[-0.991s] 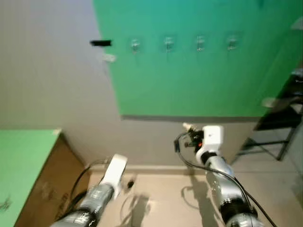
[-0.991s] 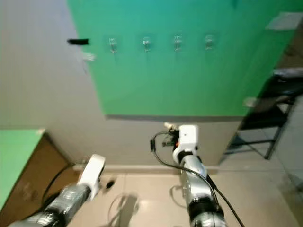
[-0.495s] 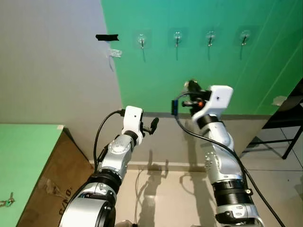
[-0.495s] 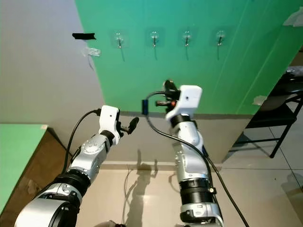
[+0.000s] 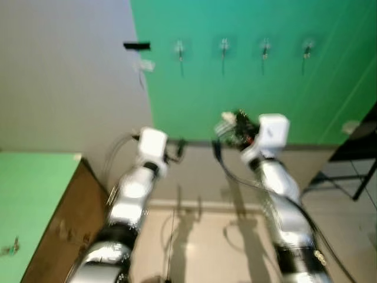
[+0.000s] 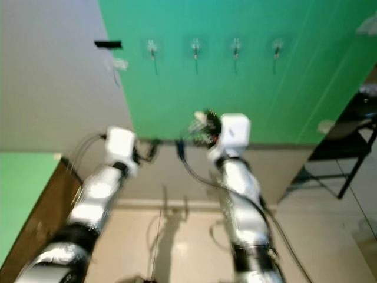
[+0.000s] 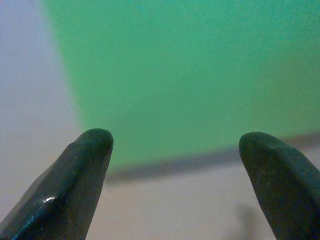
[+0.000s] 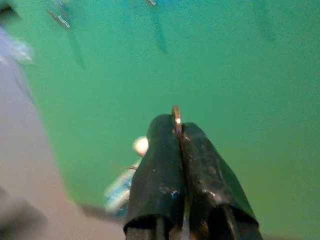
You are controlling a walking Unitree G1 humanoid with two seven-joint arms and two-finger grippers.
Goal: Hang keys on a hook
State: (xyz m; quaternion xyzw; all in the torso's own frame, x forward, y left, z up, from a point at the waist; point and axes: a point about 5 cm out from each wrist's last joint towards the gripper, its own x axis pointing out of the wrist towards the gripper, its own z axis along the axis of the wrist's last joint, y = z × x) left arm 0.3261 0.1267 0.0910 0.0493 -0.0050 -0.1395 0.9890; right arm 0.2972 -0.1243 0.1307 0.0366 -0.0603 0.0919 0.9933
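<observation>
Keys (image 8: 176, 116) pinched in right end effector (image 8: 180, 131) at frame centre, below hooks (image 5: 223, 47); left end effector (image 7: 175, 145) spread wide

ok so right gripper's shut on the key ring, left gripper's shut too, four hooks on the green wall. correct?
One thing is wrong: the left gripper is open, its two fingers standing wide apart in the left wrist view. The rest holds: the right gripper is shut on the key ring, and four hooks sit on the green wall.
</observation>
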